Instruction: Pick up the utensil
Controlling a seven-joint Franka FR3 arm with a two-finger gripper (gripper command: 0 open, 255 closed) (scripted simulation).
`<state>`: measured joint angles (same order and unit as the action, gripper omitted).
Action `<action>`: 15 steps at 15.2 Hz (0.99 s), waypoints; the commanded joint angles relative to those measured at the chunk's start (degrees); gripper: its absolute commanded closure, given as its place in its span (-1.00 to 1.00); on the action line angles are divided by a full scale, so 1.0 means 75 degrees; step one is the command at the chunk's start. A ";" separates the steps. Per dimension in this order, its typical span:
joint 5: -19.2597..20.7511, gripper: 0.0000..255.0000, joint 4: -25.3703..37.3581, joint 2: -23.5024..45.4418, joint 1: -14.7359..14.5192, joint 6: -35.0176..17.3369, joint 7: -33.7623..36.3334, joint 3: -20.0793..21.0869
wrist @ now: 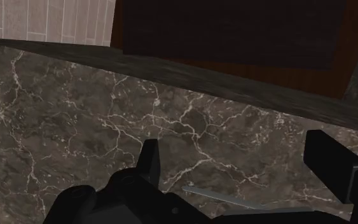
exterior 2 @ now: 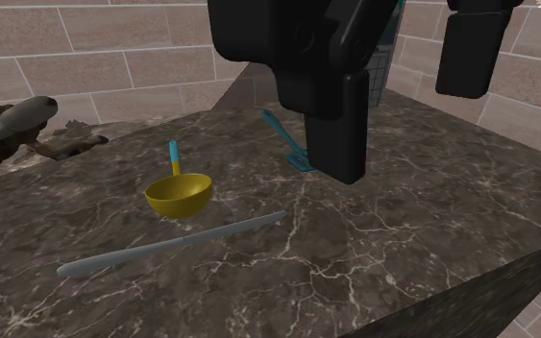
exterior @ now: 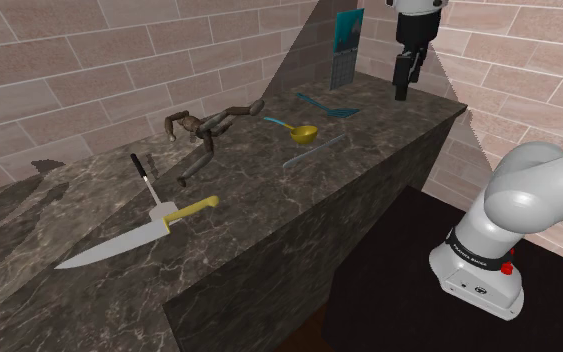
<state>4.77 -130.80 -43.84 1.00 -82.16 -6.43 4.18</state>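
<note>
Brick walls back a dark marble countertop (exterior: 249,190), and I have the gripper (exterior: 402,92) hanging above its far end, near the front edge and clear of the stone. Its fingers (wrist: 151,159) stand wide apart and grip nothing, so nothing is lifted yet. I can't be sure which utensil is meant. The slim grey-blue utensil (exterior 2: 172,245) lies flat by the front edge, just beside the yellow ladle (exterior 2: 177,195), with the teal spatula (exterior 2: 282,134) behind. My wrist view catches its tip between the fingers, untouched, so I judge it the target. Left to do: descend, close, lift. A knife (exterior: 144,232) lies well apart toward the other end.
</note>
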 commanded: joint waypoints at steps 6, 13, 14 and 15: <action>0.0092 -1.00 0.0305 0.1245 0.0226 -0.0952 0.0097 -0.0208; 0.0148 -1.00 0.1145 0.3115 0.0496 -0.2000 0.0203 -0.0489; 0.0146 -1.00 0.1303 0.3390 0.0530 -0.2119 0.0214 -0.0528; 0.0142 -1.00 0.1471 0.3665 0.0564 -0.2230 0.0223 -0.0567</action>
<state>5.85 -121.47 -18.47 4.97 -98.39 -4.83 0.21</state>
